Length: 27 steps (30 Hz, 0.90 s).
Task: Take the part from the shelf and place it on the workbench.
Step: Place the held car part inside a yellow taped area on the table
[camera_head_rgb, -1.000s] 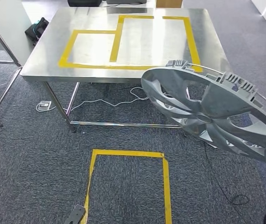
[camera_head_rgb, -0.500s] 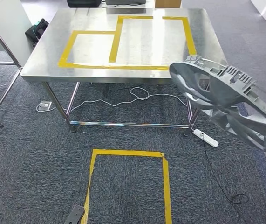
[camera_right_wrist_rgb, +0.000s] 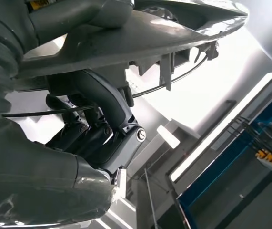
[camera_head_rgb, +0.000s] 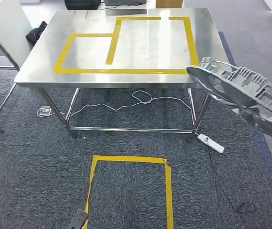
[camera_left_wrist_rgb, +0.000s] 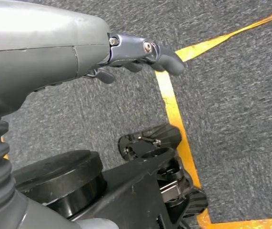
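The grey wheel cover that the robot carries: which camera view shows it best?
The head view shows the wheel cover best: its rim and ribbed back appear nearly edge-on beside the steel table. The right wrist view shows just a close strip of its underside and clips above the right hand that holds it. The left wrist view looks at carpet instead.
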{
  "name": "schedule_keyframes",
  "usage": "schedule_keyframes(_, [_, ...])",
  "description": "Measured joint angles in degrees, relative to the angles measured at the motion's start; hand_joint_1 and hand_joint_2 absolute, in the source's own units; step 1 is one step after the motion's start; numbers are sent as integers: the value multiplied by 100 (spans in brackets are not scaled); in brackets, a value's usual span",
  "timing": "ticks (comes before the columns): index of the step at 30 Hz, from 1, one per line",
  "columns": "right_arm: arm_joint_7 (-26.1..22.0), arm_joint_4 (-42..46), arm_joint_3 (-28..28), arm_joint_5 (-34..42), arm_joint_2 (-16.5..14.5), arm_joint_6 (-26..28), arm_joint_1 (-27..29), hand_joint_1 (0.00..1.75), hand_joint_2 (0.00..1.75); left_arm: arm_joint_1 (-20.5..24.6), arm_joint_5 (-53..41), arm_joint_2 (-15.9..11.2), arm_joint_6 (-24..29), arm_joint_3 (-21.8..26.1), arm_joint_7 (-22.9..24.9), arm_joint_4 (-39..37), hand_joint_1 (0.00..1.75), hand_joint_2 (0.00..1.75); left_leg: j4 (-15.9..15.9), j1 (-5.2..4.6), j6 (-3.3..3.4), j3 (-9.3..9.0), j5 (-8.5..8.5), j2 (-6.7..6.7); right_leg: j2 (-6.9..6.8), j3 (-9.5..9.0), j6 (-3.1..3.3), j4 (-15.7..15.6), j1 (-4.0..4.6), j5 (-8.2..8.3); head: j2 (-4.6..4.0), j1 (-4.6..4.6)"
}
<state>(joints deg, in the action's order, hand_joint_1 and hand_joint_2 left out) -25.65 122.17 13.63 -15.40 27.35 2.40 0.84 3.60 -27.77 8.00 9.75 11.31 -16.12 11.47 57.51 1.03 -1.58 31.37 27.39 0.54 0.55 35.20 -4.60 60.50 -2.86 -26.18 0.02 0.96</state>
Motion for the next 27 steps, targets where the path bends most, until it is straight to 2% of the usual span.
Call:
schedule_keyframes(2, [60, 25, 8, -138, 152, 44, 15, 175, 175, 12, -20, 2, 1, 7, 0, 0, 0, 175, 211, 12, -31, 85, 110, -3, 21, -46, 95, 19, 8, -61, 0, -9])
schedule_keyframes(3, [81, 42, 12, -189, 230, 67, 19, 175, 175, 19, -30, 2, 2, 10, 0, 0, 0, 175, 498, 13, -39, 241, 218, -4, 25, -80, 135, 14, 11, -89, 0, -17])
schedule_keyframes(5, [102, 61, 14, -255, 346, 100, 15, 175, 175, 18, -43, 2, 2, 15, 1, 0, 0, 175, 1292, 2, -30, 744, 446, -5, 39, -142, 189, 6, 29, -151, 1, -27])
schedule_keyframes(6, [111, 64, 14, -274, 380, 108, 17, 175, 175, 10, -45, 3, 2, 17, 1, 0, 0, 175, 1590, -5, -13, 974, 472, -5, 54, -179, 205, 3, 41, -187, 1, -29])
schedule_keyframes(7, [121, 65, 14, -297, 406, 110, 20, 175, 175, 0, -46, 3, 2, 19, 2, 0, 0, 175, 1688, -19, 21, 1115, 372, -6, 72, -229, 213, 0, 54, -231, 1, -29])
schedule_keyframes(8, [133, 66, 13, -323, 432, 113, 23, 175, 175, -8, -48, 3, 2, 20, 2, 0, 0, 175, 1579, -40, 67, 1153, 165, -9, 90, -289, 214, -3, 65, -281, 0, -29])
schedule_keyframes(10, [147, 72, 8, -411, 480, 142, 24, 175, 175, -15, -54, 1, 2, 21, 3, 0, 0, 175, 944, -112, 194, 1008, -388, -28, 116, -418, 195, -20, 72, -387, 0, -31])
schedule_keyframes(11, [153, 76, 2, -462, 500, 169, 21, 175, 175, -17, -58, -2, -2, 21, 7, -1, 0, 175, 650, -147, 253, 903, -549, -40, 127, -473, 174, -37, 81, -433, 0, -30])
schedule_keyframes(12, [159, 81, -6, -513, 514, 201, 16, 175, 175, -16, -63, -4, -6, 21, 10, -1, 0, 175, 401, -176, 300, 794, -597, -50, 138, -518, 148, -66, 84, -466, 0, -35])
schedule_keyframes(13, [170, 88, -16, -559, 527, 230, 10, 175, 175, -15, -67, -6, -10, 21, 15, -2, 0, 175, 263, -194, 324, 722, -550, -56, 145, -559, 116, -105, 85, -478, 0, -39])
schedule_keyframes(16, [237, 111, -50, -695, 613, 280, -11, 175, 175, -5, -92, -2, -14, 25, 28, -2, 0, 175, 24, -175, 337, 542, -394, -53, 99, -643, 18, -154, 89, -454, 1, -48])
schedule_keyframes(17, [258, 114, -64, -742, 650, 295, -21, 175, 175, -6, -103, -2, -14, 27, 36, -2, 0, 175, -26, -163, 351, 473, -374, -60, 62, -587, 16, -35, 98, -472, 1, -41])
schedule_keyframes(18, [271, 115, -80, -782, 681, 317, -32, 175, 175, -7, -111, -3, -14, 30, 44, -2, 0, 175, -59, -155, 364, 407, -350, -71, 32, -456, 31, 200, 113, -531, 1, -34])
schedule_keyframes(21, [280, 114, -140, -882, 719, 377, -26, 175, 175, -35, -131, 1, -27, 34, 64, -2, 0, 175, -79, -175, 398, 239, -209, -84, 6, 211, 78, 1179, 184, -874, 0, -26])
schedule_keyframes(22, [285, 113, -156, -919, 728, 387, -11, 175, 175, -50, -141, 2, -31, 34, 70, -2, 0, 175, -78, -186, 404, 165, -150, -86, 6, 373, 82, 1315, 202, -921, 0, -26])
schedule_keyframes(23, [297, 113, -171, -961, 745, 396, 5, 175, 175, -63, -151, 3, -35, 34, 74, -2, 0, 175, -78, -196, 408, 76, -85, -88, 5, 452, 80, 1266, 214, -856, 0, -27])
schedule_keyframes(24, [313, 113, -183, -1013, 768, 407, 21, 175, 175, -70, -161, 4, -35, 34, 79, -2, 0, 175, -78, -202, 408, -25, -15, -90, 2, 449, 74, 1037, 220, -659, 0, -25])
schedule_keyframes(26, [347, 111, -204, -1144, 827, 460, 57, 175, 175, -70, -171, 3, -35, 35, 84, -4, 0, 175, -71, -216, 385, -203, 135, -92, -38, 349, 60, 359, 221, -74, 0, -23])
schedule_keyframes(27, [361, 113, -214, -1216, 854, 502, 80, 175, 175, -62, -176, 1, -35, 36, 87, -7, 0, 175, -70, -226, 362, -263, 198, -92, -52, 285, 84, 110, 230, 115, 0, -16])
